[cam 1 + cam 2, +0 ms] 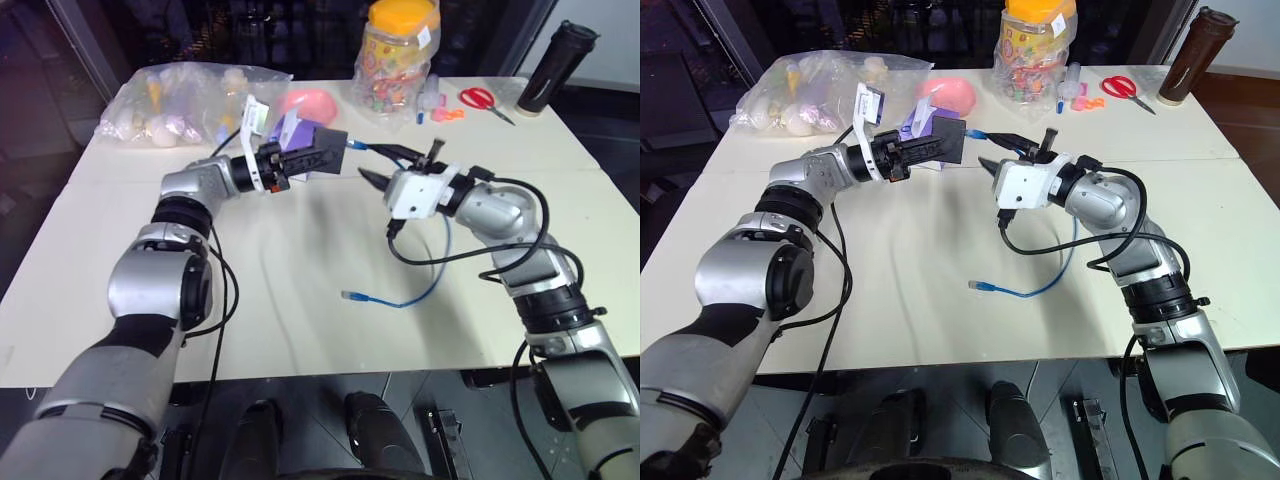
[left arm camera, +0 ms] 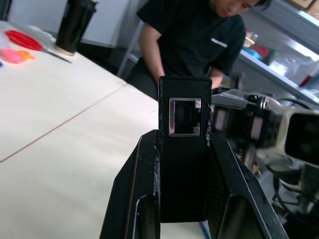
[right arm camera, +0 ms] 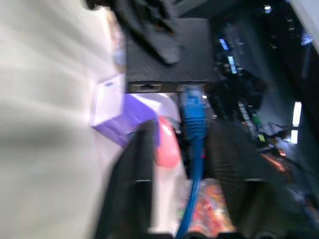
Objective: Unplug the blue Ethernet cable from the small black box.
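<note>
The left gripper [image 1: 300,160] is clamped on the small black box [image 1: 322,153], held up above the table [image 1: 300,300]; the left wrist view shows one of the box's empty metal-rimmed ports facing out, and a person in a black shirt [image 2: 194,35] behind it. The right gripper [image 1: 372,180] has its two fingers apart around the blue Ethernet cable [image 1: 425,290], whose blue plug sits right at the box's edge in the right wrist view, though I cannot tell whether it is still seated. The single thin cable curls down to the table, its other end [image 1: 350,296] lying free.
</note>
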